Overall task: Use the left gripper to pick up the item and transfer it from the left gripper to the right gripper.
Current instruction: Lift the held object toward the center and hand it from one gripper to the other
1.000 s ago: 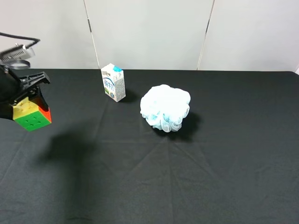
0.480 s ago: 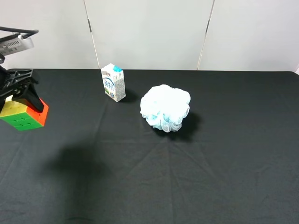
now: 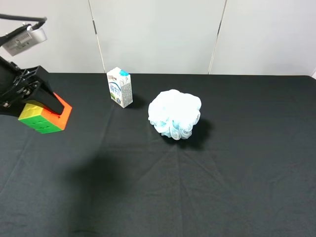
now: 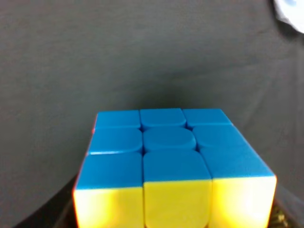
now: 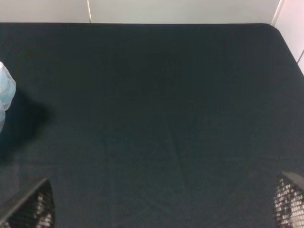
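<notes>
Auditor: Cube point(image 3: 43, 117), location?
Keeper: Aloft at the far left of the high view, clear of the cloth point(image 3: 222, 173), tilted, green and orange faces outward. Left wrist view: blue and yellow faces, filling the lower middle of the frame.
Auditor: Left gripper point(image 3: 35, 102), state?
Keeper: Closed on the cube, gripping it from above; nothing else held.
Auditor: Right gripper point(image 5: 159, 209), state?
Keeper: Spread wide, empty; only bare cloth between its mesh-patterned tips. Absent from the high view, so judged well apart from the cube.
Auditor: Hazards, listed?
Keeper: One, slip: smooth plastic faces, tilted hold; a quick swing toward the middle could turn the cube in the grip. Two, layer twist: a 3x3 may shear if the right gripper pinches off-centre while the other holds. Three, clash: the free faces lie close to the left fingers, so the two grippers could strike each other. Four, early release: letting go before the right gripper closes drops the cube onto the cloth. Five, low transit: carton point(image 3: 120, 87) and pouf point(image 3: 175, 114) stand along the way across; a low pass could knock either.
</notes>
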`<move>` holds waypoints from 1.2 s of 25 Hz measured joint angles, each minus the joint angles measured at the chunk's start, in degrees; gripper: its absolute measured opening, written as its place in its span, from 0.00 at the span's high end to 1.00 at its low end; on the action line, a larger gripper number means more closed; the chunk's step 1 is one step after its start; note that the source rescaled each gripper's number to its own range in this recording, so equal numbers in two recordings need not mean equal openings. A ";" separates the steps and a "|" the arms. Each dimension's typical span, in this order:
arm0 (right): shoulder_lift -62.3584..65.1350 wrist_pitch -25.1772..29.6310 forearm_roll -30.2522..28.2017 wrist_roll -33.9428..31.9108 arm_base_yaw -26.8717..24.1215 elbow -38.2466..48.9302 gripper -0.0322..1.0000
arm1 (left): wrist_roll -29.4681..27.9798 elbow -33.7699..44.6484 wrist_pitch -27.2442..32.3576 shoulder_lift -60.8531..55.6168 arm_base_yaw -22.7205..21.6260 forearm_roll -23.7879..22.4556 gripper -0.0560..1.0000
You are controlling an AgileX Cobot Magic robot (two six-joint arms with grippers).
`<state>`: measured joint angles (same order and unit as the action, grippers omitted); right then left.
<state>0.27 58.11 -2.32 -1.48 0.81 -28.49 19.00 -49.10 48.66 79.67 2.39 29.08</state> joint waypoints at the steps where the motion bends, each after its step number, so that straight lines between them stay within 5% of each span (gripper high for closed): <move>1: 0.00 0.00 0.00 0.00 0.00 0.00 0.00 | 1.17 0.00 0.00 0.00 0.32 0.93 0.95; 14: -1.29 0.00 2.84 2.44 0.00 -0.07 0.00 | 4.82 0.00 -5.89 0.00 16.36 3.37 0.95; 19: -11.51 -2.62 5.76 4.26 0.25 -4.32 0.00 | 5.98 0.00 -5.84 0.00 20.14 9.63 0.95; 24: -22.43 -9.72 14.60 8.60 6.81 -6.06 0.00 | 11.39 0.00 -5.72 0.00 21.67 19.58 0.95; 30: -33.27 -16.15 17.28 16.55 20.51 -6.12 0.00 | 17.65 0.00 -5.72 0.00 21.85 29.60 0.95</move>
<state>-33.00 41.97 14.95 15.07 21.31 -34.62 36.64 -49.10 42.95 79.67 24.24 58.68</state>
